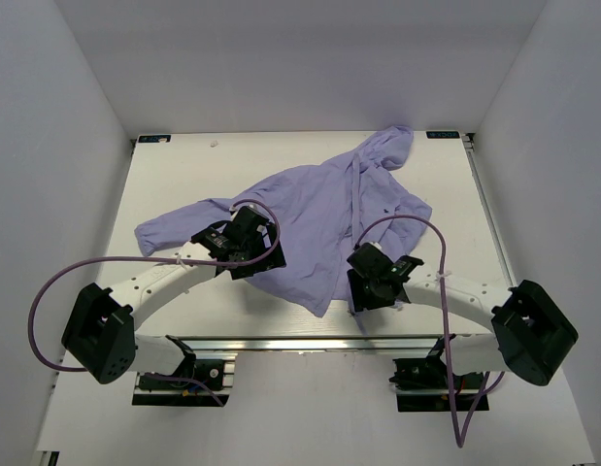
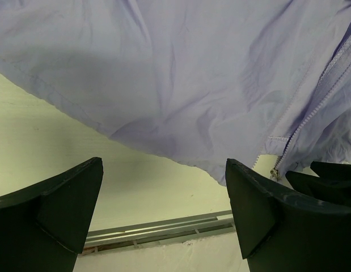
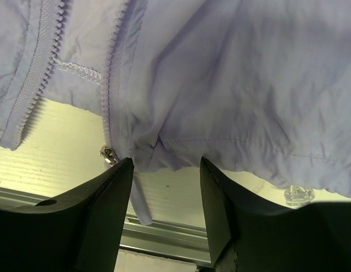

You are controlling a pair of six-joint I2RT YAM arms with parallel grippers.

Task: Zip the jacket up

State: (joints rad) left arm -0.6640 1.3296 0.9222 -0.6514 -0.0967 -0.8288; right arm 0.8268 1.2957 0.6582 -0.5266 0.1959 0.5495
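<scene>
The jacket, thin lavender-purple hooded fabric, lies spread across the middle of the white table, hood far right, with the left gripper over its near-left hem and the right gripper at its near-right hem. In the left wrist view, the black fingers stand wide apart and hold nothing, the hem just beyond them. In the right wrist view, the fingers are half parted and empty, the small metal zipper slider just beside one.

The surface is lit brightly and evenly from above. In wrist views the jacket is partly shaded; the left tool and right tool are rendered nearly black.
</scene>
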